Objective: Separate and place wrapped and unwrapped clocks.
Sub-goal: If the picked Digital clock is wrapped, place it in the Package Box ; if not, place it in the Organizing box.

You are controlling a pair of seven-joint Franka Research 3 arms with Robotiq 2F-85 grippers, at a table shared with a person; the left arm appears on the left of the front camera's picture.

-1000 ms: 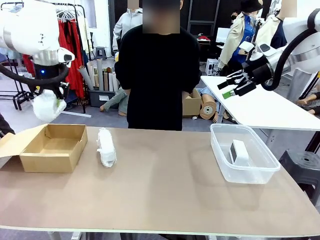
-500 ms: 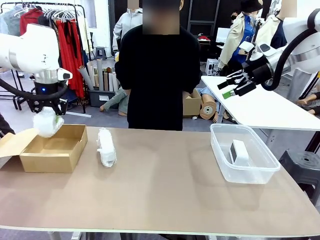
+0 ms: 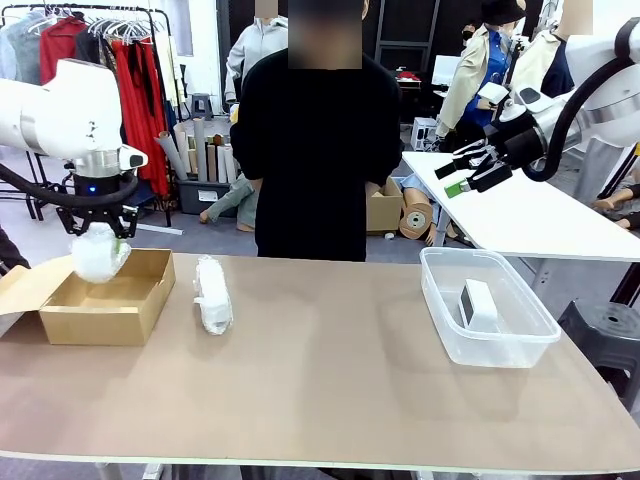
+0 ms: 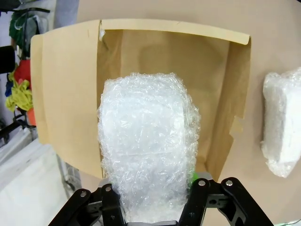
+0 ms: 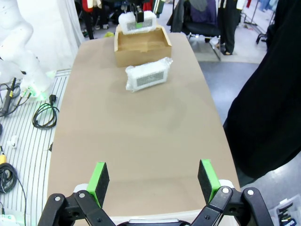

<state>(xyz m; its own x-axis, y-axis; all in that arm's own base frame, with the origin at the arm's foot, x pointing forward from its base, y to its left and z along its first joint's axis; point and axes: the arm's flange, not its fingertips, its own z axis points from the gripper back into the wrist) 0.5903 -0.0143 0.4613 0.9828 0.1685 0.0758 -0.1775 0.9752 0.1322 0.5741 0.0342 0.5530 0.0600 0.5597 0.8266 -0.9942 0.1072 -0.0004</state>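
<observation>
Front view:
- Left jaws are clamped on the fat bubble-wrap bundle (image 3: 97,255), mid left of frame, right over the far rim of the open cardboard box (image 3: 95,325).
- Looks like the bundle hangs above the box rather than resting in it. The angle is poor, so I can't tell for sure.
- Slim bubble-wrap roll (image 3: 212,293) lies on the desk (image 3: 330,390) just right of the box, not touching it, long axis pointing away from the camera.
- Bare white clock (image 3: 478,303) sits inside the clear tub (image 3: 492,350), right side of frame, well apart from the box.
- Right jaws are up in the upper right, well above the desk, spread wide with nothing between them.
- Person (image 3: 312,150) in black stands at the far edge of the desk, centre frame.

Left wrist view:
- The fat bundle fills the centre of the frame, gripped at its lower end between the black fingers (image 4: 110,202). A bit of green pad (image 4: 194,178) shows at its right edge.
- Behind it is the box interior, with one flap folded out at frame left.
- The bundle lines up over the box floor, nearer the bottom wall in frame.
- The slim roll shows at the right edge, on the desk outside the box.

Right wrist view:
- Both green pads stand far apart at the bottom of the frame, nothing held, looking down the length of the desk.
- The slim roll is upper centre, with the box just beyond it.
- The fat bundle is at the top, over the box, pinched by the left jaws.
- The person's black clothing fills the right edge.
</observation>
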